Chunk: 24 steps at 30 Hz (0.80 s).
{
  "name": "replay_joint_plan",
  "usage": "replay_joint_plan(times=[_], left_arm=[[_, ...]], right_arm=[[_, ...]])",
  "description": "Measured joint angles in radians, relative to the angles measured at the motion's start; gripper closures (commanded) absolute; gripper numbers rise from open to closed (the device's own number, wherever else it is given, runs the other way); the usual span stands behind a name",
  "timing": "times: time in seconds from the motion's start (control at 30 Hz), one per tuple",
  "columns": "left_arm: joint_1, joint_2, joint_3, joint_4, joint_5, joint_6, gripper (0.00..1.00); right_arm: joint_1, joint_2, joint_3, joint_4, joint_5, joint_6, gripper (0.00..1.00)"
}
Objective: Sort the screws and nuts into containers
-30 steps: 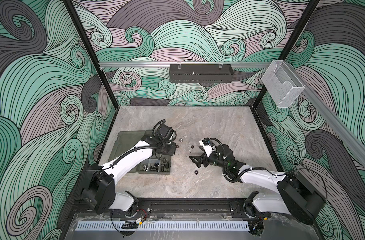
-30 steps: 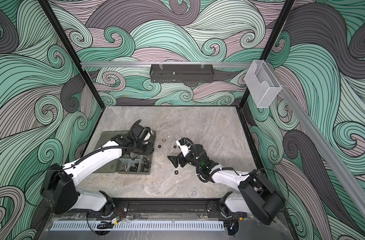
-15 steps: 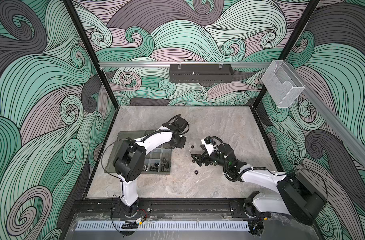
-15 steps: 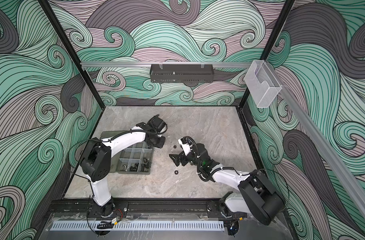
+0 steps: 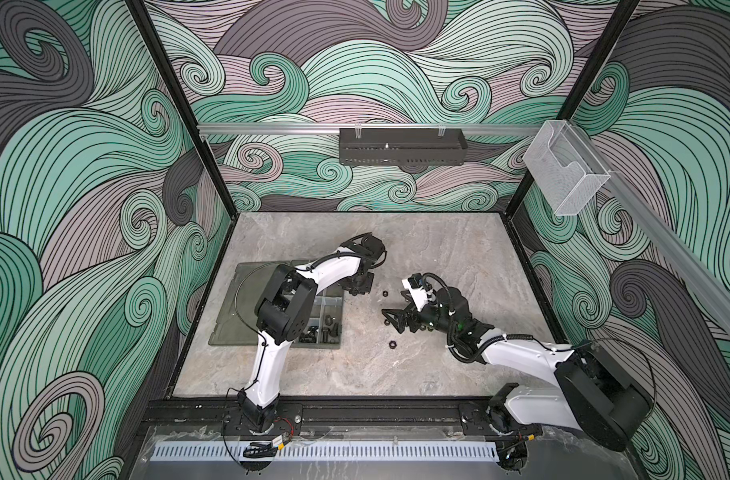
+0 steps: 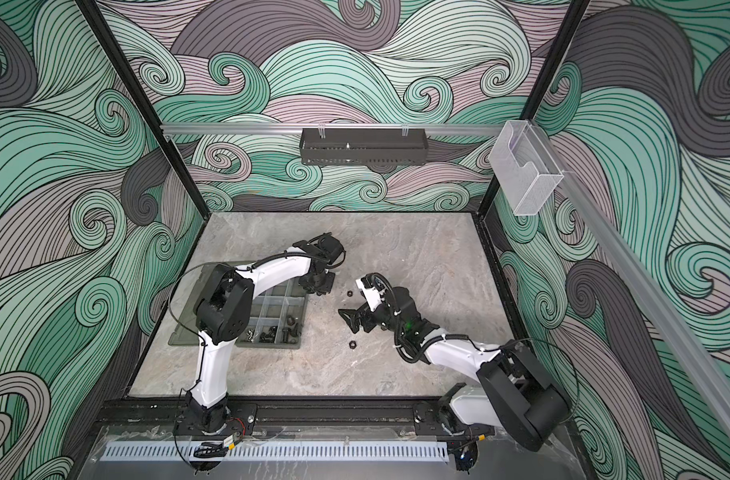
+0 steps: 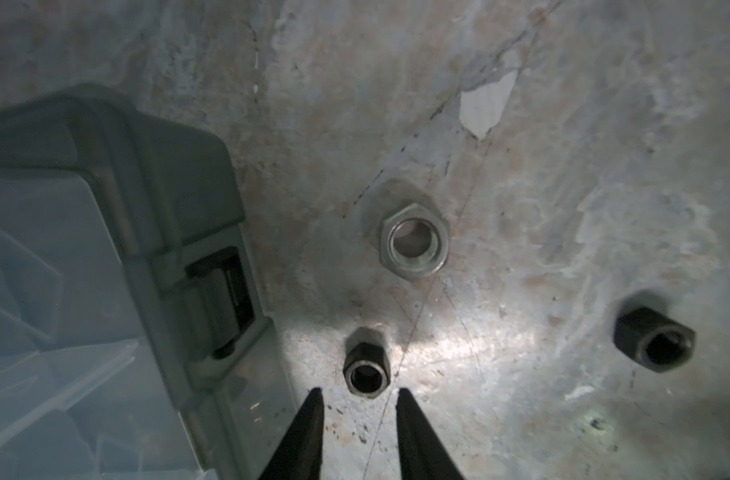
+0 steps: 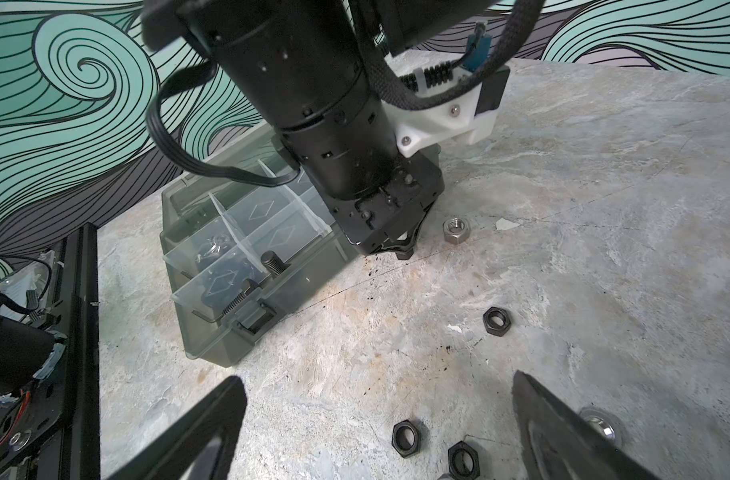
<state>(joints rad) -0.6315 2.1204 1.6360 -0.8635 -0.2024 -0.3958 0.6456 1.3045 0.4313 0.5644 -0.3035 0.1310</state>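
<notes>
Three loose nuts lie on the grey marbled surface by the left gripper: a small black hex nut, a larger silver hex nut beyond it, and another black nut farther off. The gripper's jaws stand partly open, tips flanking the small black hex nut without clamping it, just beside a corner of the translucent grey-green organizer box. Black headed screws sit in its compartments. The right gripper is low over the surface, jaws spread wide and empty, two black nuts between them.
</notes>
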Motion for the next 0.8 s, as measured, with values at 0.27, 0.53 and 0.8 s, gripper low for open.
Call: replay_joint_plan(times=[0.27,0.53,0.8], left_arm=[[0.001,0.012,0.003,-0.007,0.005,-0.041,0.67],[0.009,0.023,0.003,0.014,0.041,-0.082,0.69],[0.010,0.036,0.003,0.023,0.058,-0.122,0.70]], right_arm=[[0.000,0.000,0.000,0.000,-0.006,0.000,0.01],[0.000,0.000,0.000,0.000,-0.013,0.000,0.01],[0.000,0.000,0.000,0.000,-0.018,0.000,0.01]])
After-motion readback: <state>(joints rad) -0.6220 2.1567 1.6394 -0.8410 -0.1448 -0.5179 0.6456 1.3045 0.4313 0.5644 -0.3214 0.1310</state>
